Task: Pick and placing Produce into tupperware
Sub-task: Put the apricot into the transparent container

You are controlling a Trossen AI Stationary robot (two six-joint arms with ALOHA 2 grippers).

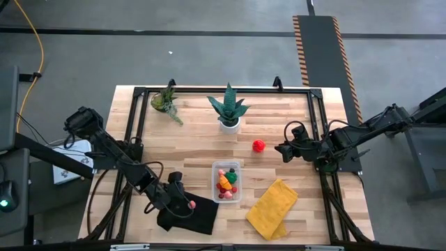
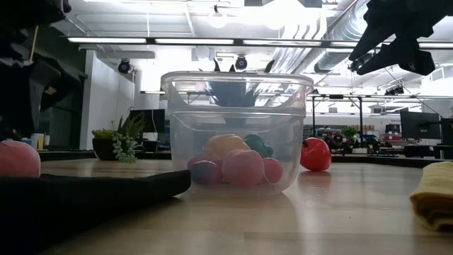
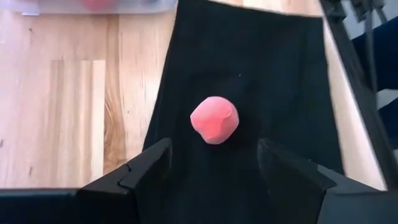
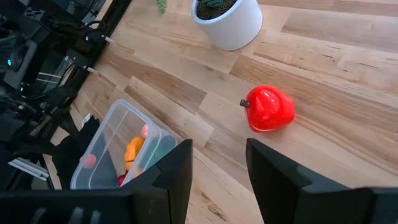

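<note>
A pink piece of produce (image 3: 214, 120) lies on a black cloth (image 3: 249, 68) near the table's front left; it also shows as the pink piece (image 1: 191, 204). My left gripper (image 3: 214, 163) hangs open just short of it, one finger on each side, touching nothing. The clear tupperware (image 1: 227, 181) stands at the table's middle and holds several produce pieces (image 2: 237, 164). A red piece (image 4: 268, 109) lies on the bare wood beyond it. My right gripper (image 4: 217, 162) stands open above the table, to the right of the red piece (image 1: 258, 145).
Two potted green plants (image 1: 228, 108) (image 1: 166, 101) stand near the far edge. A yellow cloth (image 1: 273, 207) lies at the front right. A black frame (image 1: 132, 111) runs around the table's edges. Bare wood lies between the red piece and the tupperware.
</note>
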